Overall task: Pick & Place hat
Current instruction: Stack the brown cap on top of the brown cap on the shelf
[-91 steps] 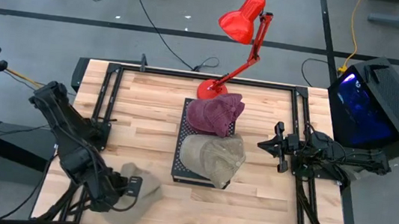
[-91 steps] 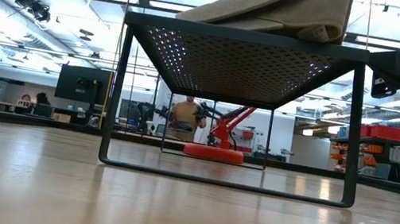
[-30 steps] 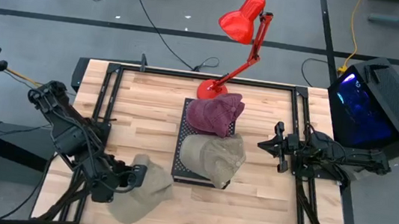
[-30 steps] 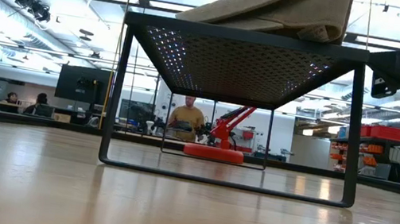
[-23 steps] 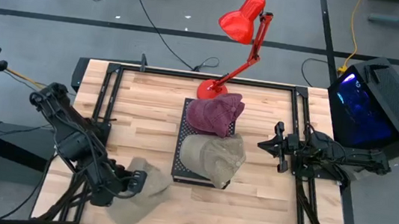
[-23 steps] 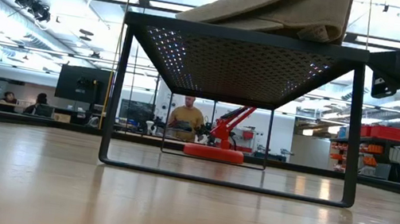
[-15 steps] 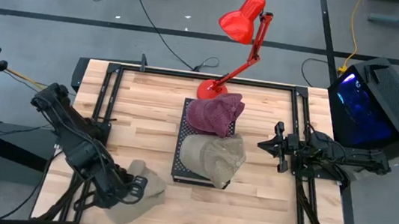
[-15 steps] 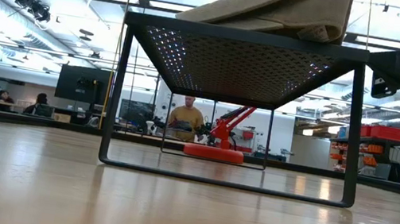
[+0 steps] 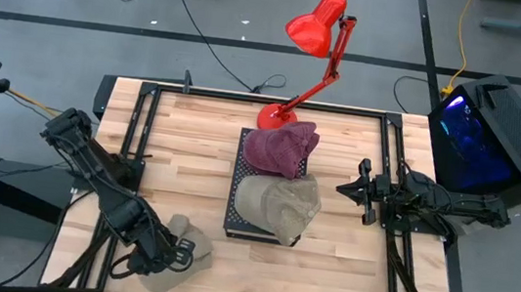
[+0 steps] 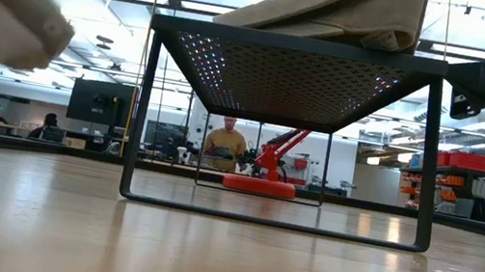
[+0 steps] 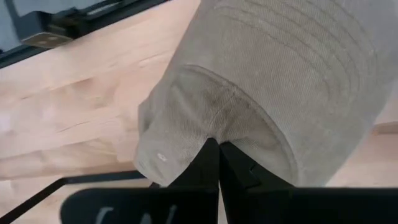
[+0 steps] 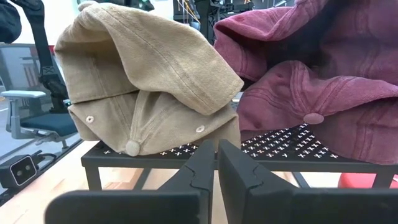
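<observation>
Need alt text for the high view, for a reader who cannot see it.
Overhead view of a wooden table: the left gripper grips a tan cap near the front-left corner. A black rack at centre holds a maroon cap and another tan cap; the right gripper waits beside it.

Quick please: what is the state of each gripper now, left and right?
Left gripper: shut on the tan cap near the table's front left.
Right gripper: shut, holding nothing, facing the rack.

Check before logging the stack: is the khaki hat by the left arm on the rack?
Off: left pincer holds khaki hat beside rack.
</observation>
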{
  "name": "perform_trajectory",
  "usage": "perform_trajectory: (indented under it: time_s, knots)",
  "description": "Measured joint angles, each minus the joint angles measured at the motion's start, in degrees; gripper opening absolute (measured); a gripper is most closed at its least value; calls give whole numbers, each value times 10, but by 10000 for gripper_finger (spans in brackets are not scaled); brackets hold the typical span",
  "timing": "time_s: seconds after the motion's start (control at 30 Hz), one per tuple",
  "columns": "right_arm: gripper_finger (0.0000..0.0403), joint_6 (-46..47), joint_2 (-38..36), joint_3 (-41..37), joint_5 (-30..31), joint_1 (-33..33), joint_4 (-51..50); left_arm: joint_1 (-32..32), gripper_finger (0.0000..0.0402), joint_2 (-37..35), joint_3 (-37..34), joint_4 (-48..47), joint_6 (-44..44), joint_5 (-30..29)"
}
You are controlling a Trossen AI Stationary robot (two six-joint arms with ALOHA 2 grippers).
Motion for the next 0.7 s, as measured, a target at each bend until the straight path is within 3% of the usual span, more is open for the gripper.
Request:
perform_trajectory:
  time_s: [0.7]
  knots:
    - [27, 0, 0, 0, 0, 0, 0, 2, 1, 0, -150, 93, 27, 16]
